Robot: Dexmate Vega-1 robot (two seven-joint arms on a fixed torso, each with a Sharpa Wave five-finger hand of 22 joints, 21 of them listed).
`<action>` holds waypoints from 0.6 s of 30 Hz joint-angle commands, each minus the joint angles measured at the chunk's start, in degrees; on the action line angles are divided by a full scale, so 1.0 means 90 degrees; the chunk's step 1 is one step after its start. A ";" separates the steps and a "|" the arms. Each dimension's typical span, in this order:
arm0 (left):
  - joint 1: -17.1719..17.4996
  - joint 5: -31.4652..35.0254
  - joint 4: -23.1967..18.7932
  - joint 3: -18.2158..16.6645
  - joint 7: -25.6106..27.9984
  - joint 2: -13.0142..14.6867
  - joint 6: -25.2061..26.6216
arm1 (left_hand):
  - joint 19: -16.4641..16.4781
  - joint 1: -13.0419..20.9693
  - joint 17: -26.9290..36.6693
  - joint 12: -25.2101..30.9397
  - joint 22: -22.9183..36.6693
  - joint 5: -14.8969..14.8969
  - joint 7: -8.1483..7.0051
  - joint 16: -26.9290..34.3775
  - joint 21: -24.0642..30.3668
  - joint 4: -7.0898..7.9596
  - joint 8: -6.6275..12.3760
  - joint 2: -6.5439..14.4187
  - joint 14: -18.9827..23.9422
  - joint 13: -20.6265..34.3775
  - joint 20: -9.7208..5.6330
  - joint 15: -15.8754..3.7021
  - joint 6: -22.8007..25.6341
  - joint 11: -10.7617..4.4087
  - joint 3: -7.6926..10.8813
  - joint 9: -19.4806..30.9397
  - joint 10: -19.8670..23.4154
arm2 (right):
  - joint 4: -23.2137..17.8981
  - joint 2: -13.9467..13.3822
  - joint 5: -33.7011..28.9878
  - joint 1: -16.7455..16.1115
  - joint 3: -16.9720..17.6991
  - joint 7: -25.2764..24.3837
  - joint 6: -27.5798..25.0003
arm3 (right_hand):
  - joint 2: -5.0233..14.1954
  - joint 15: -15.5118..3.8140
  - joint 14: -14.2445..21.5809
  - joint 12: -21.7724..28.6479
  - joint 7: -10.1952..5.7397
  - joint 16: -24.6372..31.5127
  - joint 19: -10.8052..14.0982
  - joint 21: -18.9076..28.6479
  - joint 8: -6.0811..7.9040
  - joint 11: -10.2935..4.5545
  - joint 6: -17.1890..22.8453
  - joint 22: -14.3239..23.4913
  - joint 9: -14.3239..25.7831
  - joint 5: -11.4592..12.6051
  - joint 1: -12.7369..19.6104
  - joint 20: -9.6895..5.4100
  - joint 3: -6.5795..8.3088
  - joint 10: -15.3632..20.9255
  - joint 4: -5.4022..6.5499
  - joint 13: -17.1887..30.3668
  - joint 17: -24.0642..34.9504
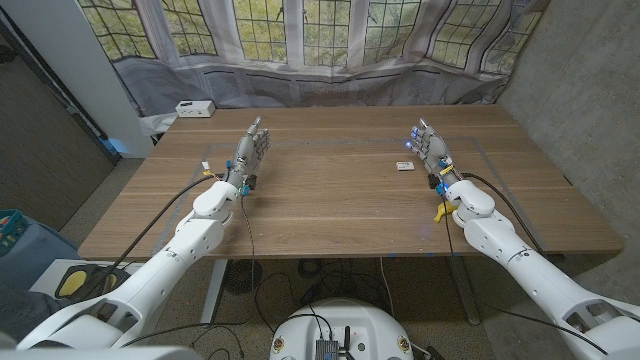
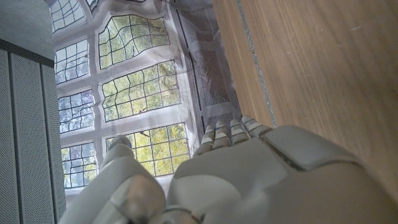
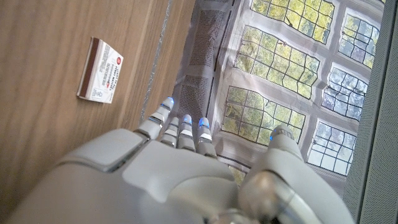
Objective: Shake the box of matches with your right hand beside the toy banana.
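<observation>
The box of matches [image 1: 405, 166] is small and white with a red print and brown striking sides. It lies flat on the wooden table [image 1: 330, 200], just left of my right hand [image 1: 430, 150]; in the right wrist view the box of matches [image 3: 101, 79] lies apart from the fingertips [image 3: 183, 124]. My right hand [image 3: 180, 180] holds nothing, its fingers straight and reaching toward the window. My left hand [image 1: 251, 150] stands the same way over the table's left half, fingers together and holding nothing; its back [image 2: 249, 180] shows in the left wrist view. A small yellow piece [image 1: 440, 211] shows by my right wrist; I cannot tell what it is.
A white box [image 1: 194, 108] sits on the table's far left corner. A grey curtain [image 1: 330, 85] and leaded windows stand behind the far edge. A blue basket [image 1: 12, 232] is on the floor at the left. Bare wood lies between the hands.
</observation>
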 commanded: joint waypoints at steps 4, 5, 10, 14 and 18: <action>0.0132 0.0005 -0.0218 -0.0065 -0.0027 0.0085 -0.0161 | -0.0060 0.0053 0.0033 0.0055 0.0024 0.0036 0.0021 0.0047 0.0049 0.0004 0.0053 -0.0001 0.0060 0.0030 0.0060 0.0065 0.0027 0.0043 0.0035 0.0016 0.0103 | -0.0222 -0.0005 -0.0102 -0.0245 0.0100 -0.0128 0.0402 | -0.0006 0.0048 0.0079 0.0044 -0.0024 0.0048 0.0126 0.0019 0.0045 0.0031 0.0082 0.0017 0.0030 0.0038 0.0048 0.0000 0.0046 0.0063 0.0000 0.0012 0.0032; 0.0144 -0.0010 -0.0231 -0.0076 -0.0037 0.0078 -0.0191 | -0.0038 0.0057 0.0033 0.0083 0.0025 0.0035 0.0018 0.0065 0.0059 0.0000 0.0066 0.0002 0.0119 0.0031 0.0084 0.0059 0.0073 0.0030 0.0034 0.0016 0.0180 | -0.0241 -0.0022 -0.0129 -0.0256 0.0102 -0.0128 0.0432 | -0.0005 0.0048 0.0085 0.0050 -0.0026 0.0048 0.0145 0.0023 0.0047 0.0033 0.0087 0.0017 0.0030 0.0038 0.0050 -0.0004 0.0047 0.0083 -0.0002 0.0012 0.0032; 0.0213 0.0053 -0.0327 -0.0111 0.0104 0.0051 -0.0305 | 0.0254 0.0090 0.0033 0.0179 0.0027 0.0027 0.0043 0.0134 0.0157 -0.0024 0.0128 0.0028 0.0433 0.0035 0.0326 0.0108 0.0363 0.0081 0.0036 0.0016 0.0488 | -0.0325 -0.0084 -0.0190 -0.0310 0.0141 -0.0115 0.0563 | -0.0001 0.0034 0.0154 0.0049 -0.0031 0.0065 0.0225 0.0035 0.0063 0.0013 0.0139 0.0017 0.0030 0.0038 0.0062 -0.0013 0.0050 0.0112 -0.0009 0.0011 0.0030; 0.0184 0.0084 -0.0335 -0.0101 0.0097 0.0072 -0.0292 | 0.0386 0.0110 0.0032 0.0207 0.0027 0.0024 0.0064 0.0150 0.0191 -0.0036 0.0138 0.0040 0.0551 0.0037 0.0318 0.0096 0.0462 0.0096 0.0041 0.0015 0.0598 | -0.0323 -0.0094 -0.0218 -0.0326 0.0164 -0.0078 0.0689 | 0.0006 0.0001 0.0224 0.0054 -0.0037 0.0082 0.0279 0.0038 0.0067 0.0004 0.0161 0.0016 0.0029 0.0038 0.0081 -0.0022 0.0057 0.0153 -0.0019 0.0011 0.0027; 0.0033 0.0150 -0.0177 -0.0038 -0.0030 0.0065 -0.0313 | 0.0553 0.0132 0.0032 0.0239 0.0025 0.0021 0.0063 0.0176 0.0232 -0.0050 0.0141 0.0051 0.0702 0.0037 0.0294 0.0087 0.0549 0.0068 0.0046 0.0015 0.0726 | -0.0349 -0.0149 -0.0303 -0.0334 0.0173 -0.0096 0.0734 | 0.0020 -0.0014 0.0291 0.0059 -0.0020 0.0094 0.0360 0.0046 0.0098 -0.0007 0.0260 0.0017 0.0031 0.0038 0.0111 -0.0019 0.0069 0.0205 -0.0032 0.0010 0.0024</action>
